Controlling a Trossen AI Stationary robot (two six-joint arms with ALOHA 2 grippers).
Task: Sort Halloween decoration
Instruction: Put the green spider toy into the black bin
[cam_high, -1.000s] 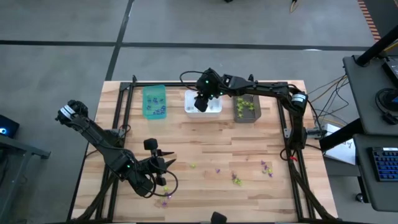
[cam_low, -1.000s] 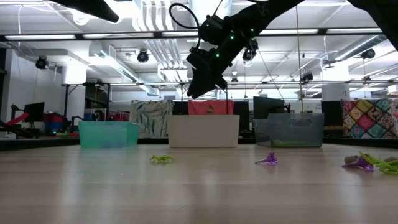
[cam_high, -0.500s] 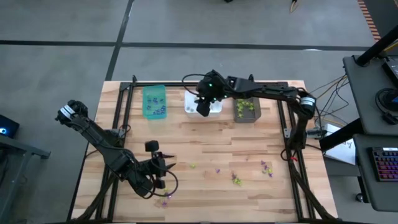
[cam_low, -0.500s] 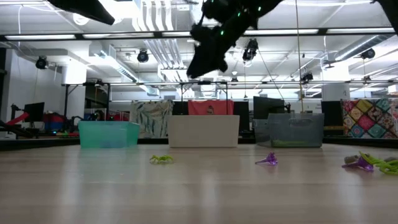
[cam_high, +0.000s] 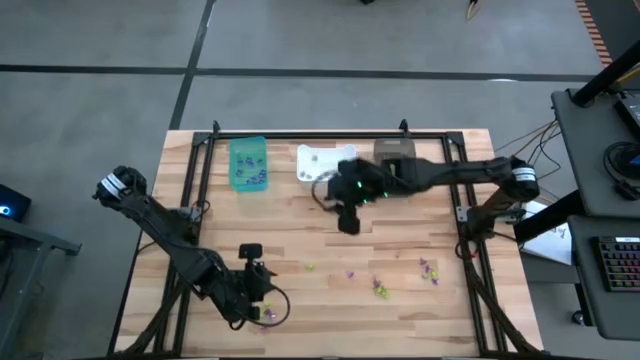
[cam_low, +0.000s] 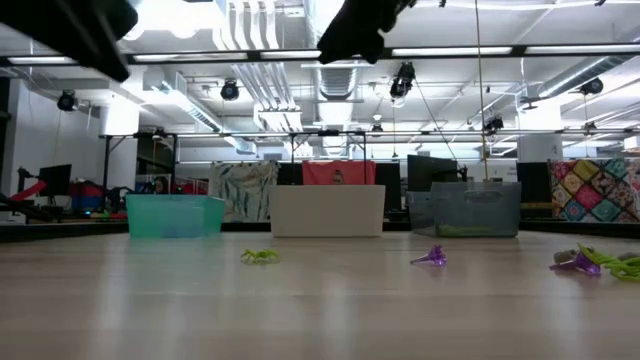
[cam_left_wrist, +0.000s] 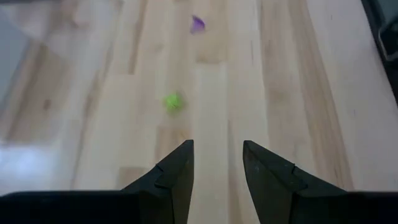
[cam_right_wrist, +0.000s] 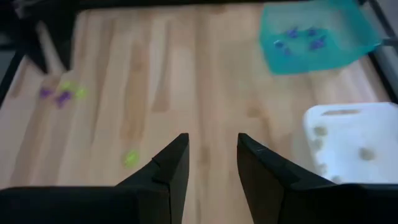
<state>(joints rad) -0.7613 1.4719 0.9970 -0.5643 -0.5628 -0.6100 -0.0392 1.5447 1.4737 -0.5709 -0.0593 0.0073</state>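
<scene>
No writing shows; trinkets too tiny for orientation; right gripper over mid-table, fingers apart, empty; left gripper near front edge, likewise

no legible text, no labels, no nos. anywhere

A pale wooden table, planked and smooth with a soft sheen, is seen; translucent plastic is shown in the teal bin.
</scene>
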